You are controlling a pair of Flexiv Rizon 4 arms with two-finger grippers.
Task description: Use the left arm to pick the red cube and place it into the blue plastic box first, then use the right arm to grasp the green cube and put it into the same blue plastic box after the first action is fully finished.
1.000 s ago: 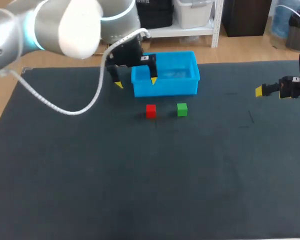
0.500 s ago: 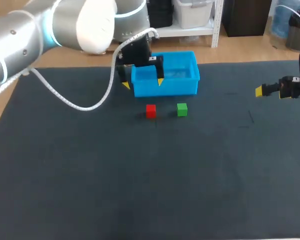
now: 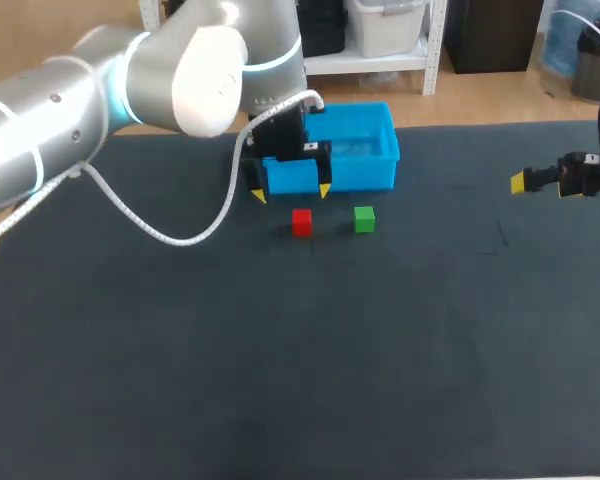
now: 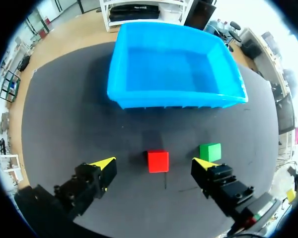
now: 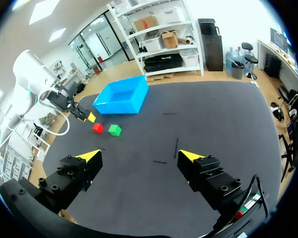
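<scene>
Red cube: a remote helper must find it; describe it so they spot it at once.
On the dark table, find the blue plastic box near the far edge. Two small cubes sit apart before its front wall. The red cube is the left one; its neighbour, the green cube, differs only in colour.

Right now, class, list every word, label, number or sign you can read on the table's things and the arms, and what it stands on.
No readable text anywhere.
Small red cube: plain faces.
Small green cube: plain faces.
Blue plastic box: plain walls.
Dark table mat: faint lines, no letters.
Left end effector and right end effector: a small coloured patch on each mount, too small to read.
</scene>
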